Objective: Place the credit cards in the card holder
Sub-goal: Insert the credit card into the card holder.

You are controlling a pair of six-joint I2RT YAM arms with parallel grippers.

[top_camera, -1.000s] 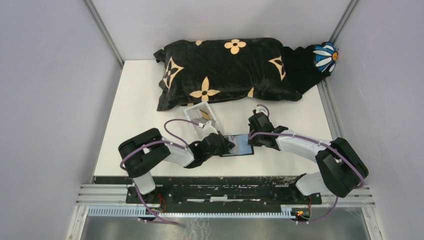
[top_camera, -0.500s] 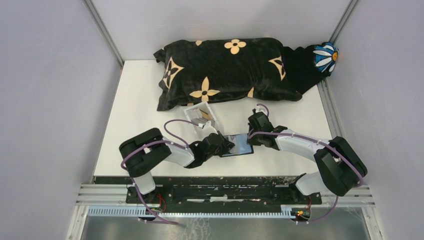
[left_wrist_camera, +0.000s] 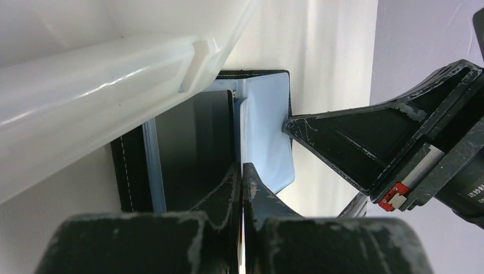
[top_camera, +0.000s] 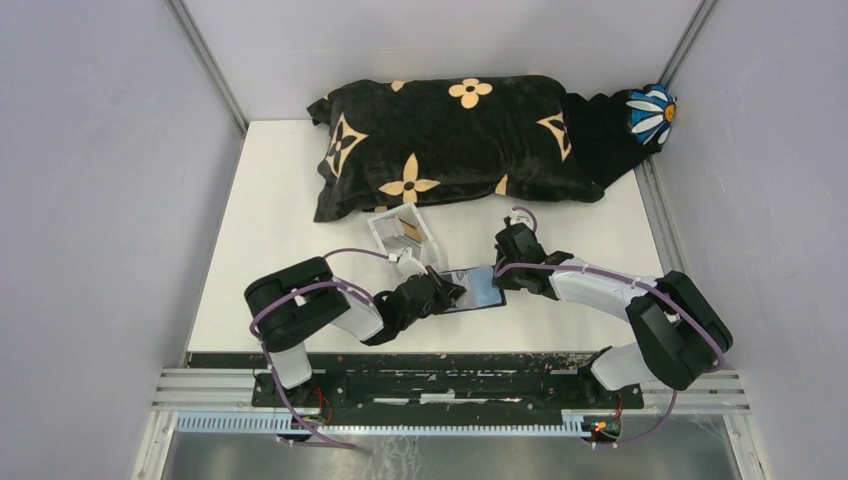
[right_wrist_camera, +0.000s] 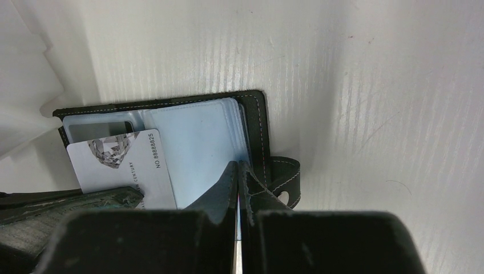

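Pinches the silver-grey card (right_wrist_camera: 117, 165) in the left gripper (left_wrist_camera: 241, 170) to feed the open card holder (right_wrist_camera: 260, 134), steadying its light-blue sleeve (right_wrist_camera: 194, 140) with the right gripper (right_wrist_camera: 237, 166), tips pressed together.

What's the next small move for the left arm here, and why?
Probably the left gripper should ease the silver card deeper into the clear pocket of the card holder. It is shut on the card, whose leading edge only just overlaps that pocket, while the right gripper pinches a blue sleeve, steadying the holder.
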